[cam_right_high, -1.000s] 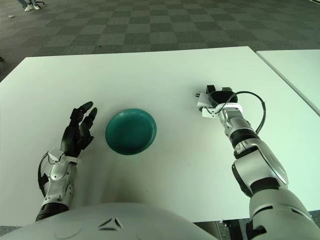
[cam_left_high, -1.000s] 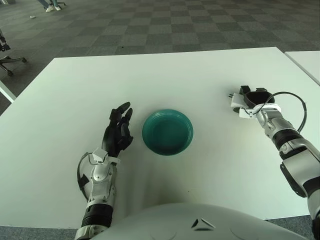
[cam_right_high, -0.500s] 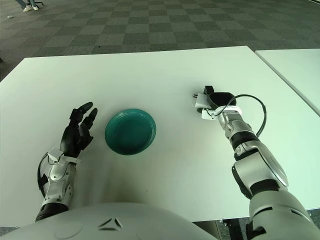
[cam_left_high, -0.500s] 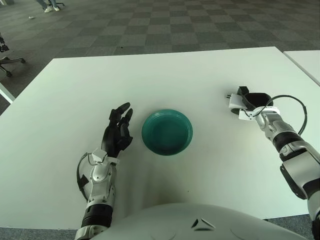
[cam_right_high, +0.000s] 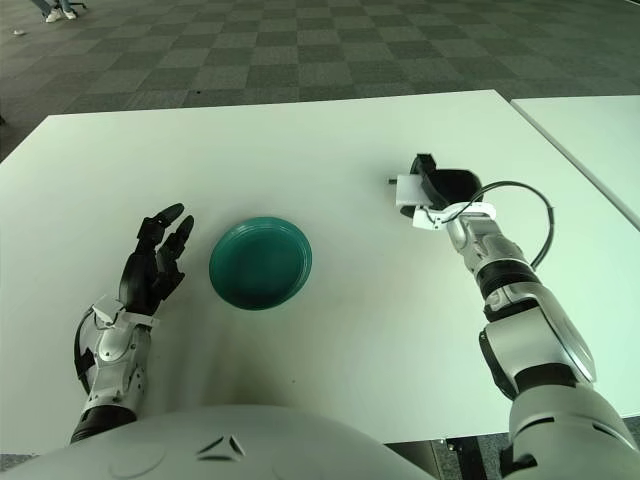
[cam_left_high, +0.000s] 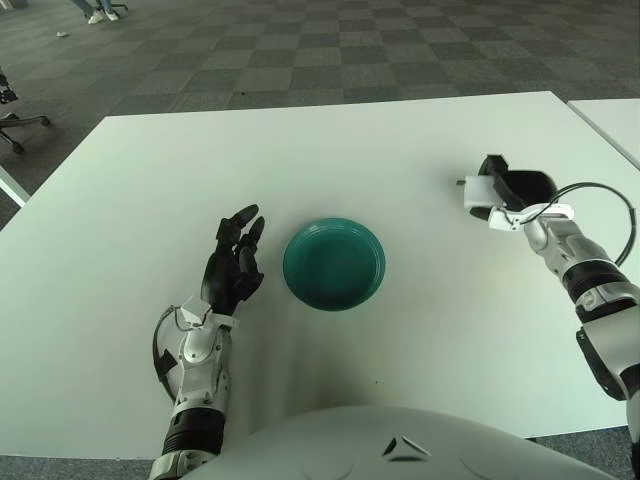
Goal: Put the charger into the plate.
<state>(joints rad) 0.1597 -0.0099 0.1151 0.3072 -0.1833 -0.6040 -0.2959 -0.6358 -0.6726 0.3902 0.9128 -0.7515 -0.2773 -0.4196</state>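
Currently the right hand [cam_left_high: 515, 190] fingers grip the charger [cam_left_high: 480, 192], prongs pointing left toward the plate [cam_left_high: 334, 264].

charger [cam_right_high: 409, 188] partly hidden inside right robot hand [cam_right_high: 440, 190], prongs barely discernible

We see a brightly and evenly lit scene. The white table [cam_left_high: 330, 140] reflects much of the light and looks nearly washed out, most of all toward its far edge. The green plate [cam_left_high: 334, 264] throws only a faint, soft shadow on its near side, so the light seems diffuse and from above. A dull sheen lies on the plate's inner surface. Beyond the table, the checkered floor [cam_left_high: 300, 50] is darker. Everything around the plate appears sharp, with no motion blur.
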